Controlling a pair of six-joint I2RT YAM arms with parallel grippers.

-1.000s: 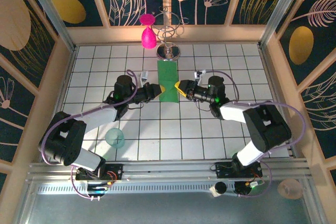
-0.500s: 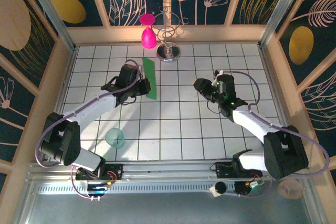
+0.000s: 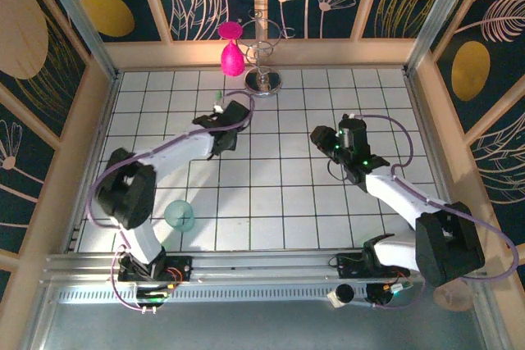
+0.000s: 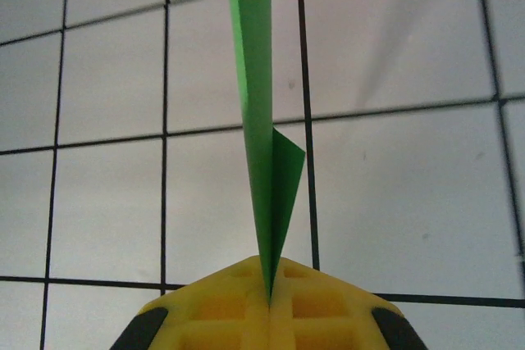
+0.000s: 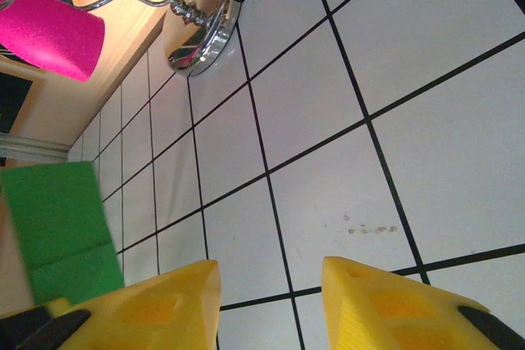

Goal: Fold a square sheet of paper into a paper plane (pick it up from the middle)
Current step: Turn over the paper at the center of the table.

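The square sheet of paper (image 4: 258, 120), bright green and folded into a narrow shape with a small flap on its right, stands edge-on in the left wrist view. My left gripper (image 4: 269, 284) is shut on its lower edge and holds it above the tiles. From above, that gripper (image 3: 239, 111) sits at the back left of centre, near the chrome stand. My right gripper (image 3: 316, 134) is off to the right and apart from the paper. In the right wrist view its yellow jaws (image 5: 271, 276) stand open over bare tile, with the green paper (image 5: 61, 219) at the far left.
A chrome wire stand (image 3: 264, 82) rises at the back centre, and a pink teardrop object (image 3: 232, 58) hangs from it. A translucent teal cup (image 3: 180, 215) sits at the front left. Wooden walls border the tiled floor (image 3: 279, 194).
The right gripper let go of the paper and drew back to the right. The left arm carried the paper from the centre toward the back left and turned it edge-on.
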